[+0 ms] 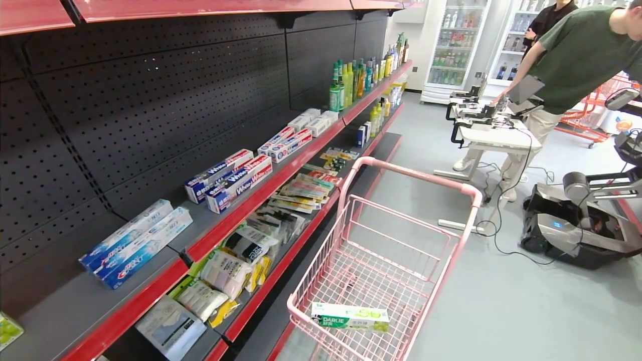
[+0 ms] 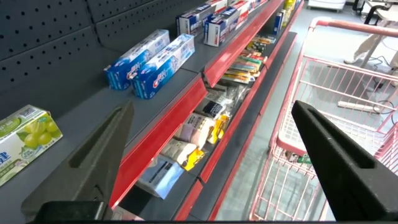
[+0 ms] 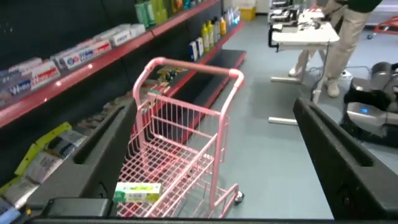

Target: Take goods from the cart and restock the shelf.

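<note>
Down on the mesh floor of the pink wire shopping cart (image 1: 411, 173), at the end nearest the robot, a long green-and-white cardboard toothpaste box (image 1: 349, 317) lies flat, set crosswise against the near wall. The cart stands on the grey floor just beside the black pegboard shelf with red-edged grey boards (image 1: 75, 296), its thick pink handle at the far end.

The right gripper (image 3: 214, 106) is held level, short of the cart, its two dark fingers (image 3: 336, 155) spread wide with nothing between them; the toothpaste box lies well below, apart from them. The left gripper (image 2: 212, 106) is over the front edge of the shelf, and its fingers (image 2: 99, 155) are likewise wide apart and hold nothing.

On the upper board, at the robot's end, a second green-and-white carton with a grape picture (image 2: 25, 140) lies flat well back from the front edge. Farther along, two blue-and-white toothpaste boxes (image 1: 135, 243) lie side by side, touching, angled across the board. Beyond them come paired red, white and blue toothpaste boxes (image 1: 230, 180), then a stand of upright green and yellow plastic bottles (image 1: 346, 82) at the far end.

On the lower board, soft packets in clear and yellow wrap (image 1: 235, 260) lie overlapping in a loose row, with flat carded items farther along
</note>
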Robot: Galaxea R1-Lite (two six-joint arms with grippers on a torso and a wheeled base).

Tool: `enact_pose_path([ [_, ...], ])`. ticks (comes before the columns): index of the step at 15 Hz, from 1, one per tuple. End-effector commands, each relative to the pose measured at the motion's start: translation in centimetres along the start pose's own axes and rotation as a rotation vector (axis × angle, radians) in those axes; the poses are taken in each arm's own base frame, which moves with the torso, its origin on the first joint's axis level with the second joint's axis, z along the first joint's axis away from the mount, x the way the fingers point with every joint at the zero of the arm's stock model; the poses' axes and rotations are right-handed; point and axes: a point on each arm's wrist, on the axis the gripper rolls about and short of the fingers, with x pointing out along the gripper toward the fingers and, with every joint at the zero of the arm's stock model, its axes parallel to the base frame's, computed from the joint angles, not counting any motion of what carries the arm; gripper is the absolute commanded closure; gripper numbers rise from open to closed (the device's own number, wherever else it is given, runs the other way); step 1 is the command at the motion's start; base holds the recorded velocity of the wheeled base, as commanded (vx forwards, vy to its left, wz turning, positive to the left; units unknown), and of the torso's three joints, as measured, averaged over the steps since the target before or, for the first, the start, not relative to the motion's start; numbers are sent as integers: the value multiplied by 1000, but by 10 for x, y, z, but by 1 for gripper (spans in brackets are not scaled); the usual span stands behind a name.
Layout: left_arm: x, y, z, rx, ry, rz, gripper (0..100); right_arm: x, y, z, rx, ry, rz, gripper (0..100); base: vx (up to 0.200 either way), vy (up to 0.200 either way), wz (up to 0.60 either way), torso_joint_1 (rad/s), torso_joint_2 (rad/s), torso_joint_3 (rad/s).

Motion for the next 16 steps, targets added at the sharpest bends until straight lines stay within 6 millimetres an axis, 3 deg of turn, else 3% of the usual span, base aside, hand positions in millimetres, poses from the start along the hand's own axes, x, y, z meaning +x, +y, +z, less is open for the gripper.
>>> enact_pose_path([
  [1, 0, 0, 0, -2, 0, 0, 0, 105, 11, 75, -91, 305, -93, 0, 0, 0, 0, 0, 0, 0],
  [2, 0, 0, 0, -2, 0, 0, 0, 117, 12, 62, -86, 405, -54, 0, 0, 0, 0, 0, 0, 0],
  [3, 0, 0, 0, -2, 0, 2, 0, 143, 12, 35, -120, 621, -22, 0, 0, 0, 0, 0, 0, 0],
  [5, 0, 0, 0, -2, 0, 2, 0, 183, 20, -1, -114, 858, 98, 0, 0, 0, 0, 0, 0, 0],
  [6, 0, 0, 0, -2, 0, 2, 0, 194, 21, -9, -97, 907, 133, 0, 0, 0, 0, 0, 0, 0],
  [8, 0, 0, 0, -2, 0, 2, 0, 244, 25, -40, -132, 1060, 231, 0, 0, 0, 0, 0, 0, 0],
  [12, 0, 0, 0, -2, 0, 2, 0, 304, 33, -87, -360, 1157, 436, 0, 0, 0, 0, 0, 0, 0],
  [15, 0, 0, 0, -3, 0, 2, 0, 331, 45, -107, -359, 1129, 635, 0, 0, 0, 0, 0, 0, 0],
  [16, 0, 0, 0, -2, 0, 2, 0, 347, 60, -122, -401, 1117, 719, 0, 0, 0, 0, 0, 0, 0],
])
